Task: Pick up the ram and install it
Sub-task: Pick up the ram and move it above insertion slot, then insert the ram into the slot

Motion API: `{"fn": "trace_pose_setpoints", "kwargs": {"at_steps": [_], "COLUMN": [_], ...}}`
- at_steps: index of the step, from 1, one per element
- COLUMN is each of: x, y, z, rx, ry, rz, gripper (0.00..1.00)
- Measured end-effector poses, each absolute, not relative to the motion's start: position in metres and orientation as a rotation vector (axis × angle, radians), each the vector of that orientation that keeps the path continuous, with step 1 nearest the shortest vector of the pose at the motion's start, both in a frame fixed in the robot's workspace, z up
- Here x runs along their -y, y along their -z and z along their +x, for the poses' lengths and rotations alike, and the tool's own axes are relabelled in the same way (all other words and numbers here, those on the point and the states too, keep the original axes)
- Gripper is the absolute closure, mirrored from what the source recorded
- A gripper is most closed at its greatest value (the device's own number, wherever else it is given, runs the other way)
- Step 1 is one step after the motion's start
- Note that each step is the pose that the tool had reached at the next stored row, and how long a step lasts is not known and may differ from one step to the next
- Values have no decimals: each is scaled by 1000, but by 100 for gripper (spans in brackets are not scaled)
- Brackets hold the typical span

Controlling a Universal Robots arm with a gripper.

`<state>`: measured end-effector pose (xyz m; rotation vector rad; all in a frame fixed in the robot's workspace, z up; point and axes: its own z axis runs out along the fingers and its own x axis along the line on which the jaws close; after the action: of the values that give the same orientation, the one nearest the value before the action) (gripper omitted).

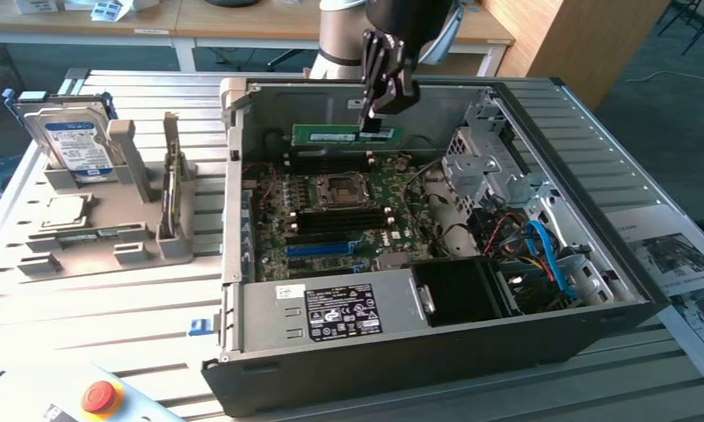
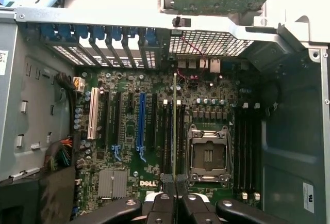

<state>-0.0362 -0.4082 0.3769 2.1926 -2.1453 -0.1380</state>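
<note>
Case [image 1: 446,352]: big open computer case, lying on its side and taking up the middle and right of the exterior view.
Motherboard [image 1: 352,220]: sitting flat on the case floor, processor socket [image 2: 209,154] in the middle, black memory slots [image 2: 166,136] running alongside it.
Claw [image 1: 373,123]: hanging down over the far side of the case, upper middle of the exterior view. It's pinching almost fully closed on the ram's top edge, one finger on each flat face.
Ram [image 1: 334,134]: dangling right under the claw, up near the case's far wall, looking like it's floating just above the board, not seated.
What matters: the stick's long axis is running across the exterior view, with most of it poking out toward that view's left of the grip. In the wrist view the ram [image 2: 174,131] is showing edge-on as a thin line between the claw [image 2: 174,185] fingers, lying parallel to the black slots beside the socket.
</note>
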Motion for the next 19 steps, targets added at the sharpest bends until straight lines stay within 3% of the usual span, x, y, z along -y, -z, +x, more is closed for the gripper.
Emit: {"fn": "trace_pose_setpoints", "kwargs": {"at_steps": [19], "x": [408], "y": [-374], "z": [-34], "rx": [2146], "ry": [138], "rz": [2193], "gripper": [88]}}
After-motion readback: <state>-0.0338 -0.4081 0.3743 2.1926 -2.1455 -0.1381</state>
